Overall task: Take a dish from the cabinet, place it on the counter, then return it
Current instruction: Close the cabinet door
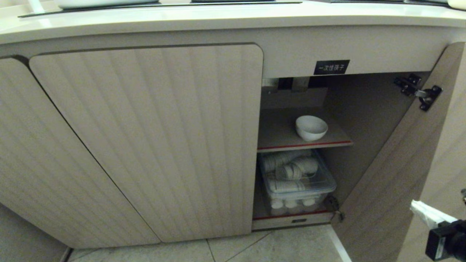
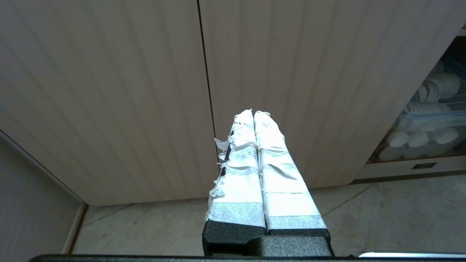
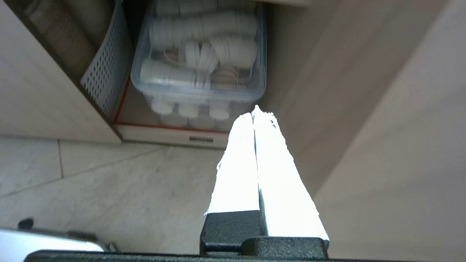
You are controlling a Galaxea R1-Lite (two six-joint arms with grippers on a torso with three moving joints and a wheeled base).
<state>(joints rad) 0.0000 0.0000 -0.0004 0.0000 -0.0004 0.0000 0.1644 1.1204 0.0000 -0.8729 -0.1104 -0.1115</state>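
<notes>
While cabinet (image 1: 145,138) door stands open, dish (image 1: 311,127) sits on upper shelf (image 1: 276,134); right gripper (image 1: 415,206) pressed together, empty, low beside door. Reach step; next needs jaws spread. Left gripper (image 2: 253,113) pressed together, parked.

The right claw (image 1: 415,206) shows in the head view only at the lower right corner, its arm cut off by the edge. The worktop (image 1: 218,18) is cropped along the top, and a white vessel (image 1: 105,3) on it shows only its lower rim. The closed door (image 1: 153,145) hides the cabinet's left part. The label (image 1: 331,67) is small but readable. The bin (image 1: 296,182) blurs the cups (image 1: 291,169) inside it.
</notes>
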